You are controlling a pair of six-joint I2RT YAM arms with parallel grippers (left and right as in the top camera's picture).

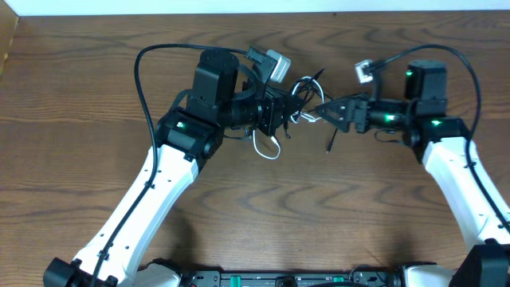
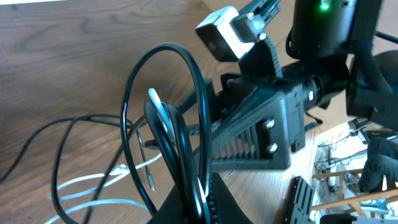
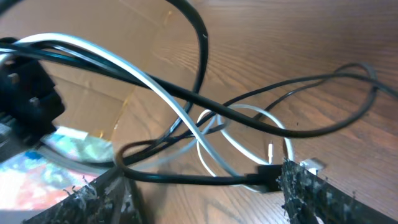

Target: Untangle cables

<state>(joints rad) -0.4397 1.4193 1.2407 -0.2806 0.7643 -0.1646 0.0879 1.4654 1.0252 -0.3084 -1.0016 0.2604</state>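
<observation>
The cables (image 1: 296, 94) hang in a tangle between my two grippers at the back middle of the table. My left gripper (image 1: 279, 112) is shut on a bundle of black cable (image 2: 168, 45) and white cable (image 2: 158, 104), pinched between the fingers (image 2: 199, 196). A white loop (image 1: 267, 151) droops to the table below it. My right gripper (image 1: 320, 110) faces the left one and is open (image 3: 205, 193). A black cable (image 3: 196, 178) with a plug (image 3: 268, 175) spans between its spread fingers. White cable (image 3: 143, 74) and another black cable cross above it. A loose black end (image 1: 331, 142) hangs down.
The wooden table (image 1: 263, 223) stretches toward the front. Thick black arm wires (image 1: 142, 72) arch over both arms. The white wrist cameras (image 1: 276, 64) sit above the grippers. The right gripper's body (image 2: 261, 130) takes up the upper right of the left wrist view.
</observation>
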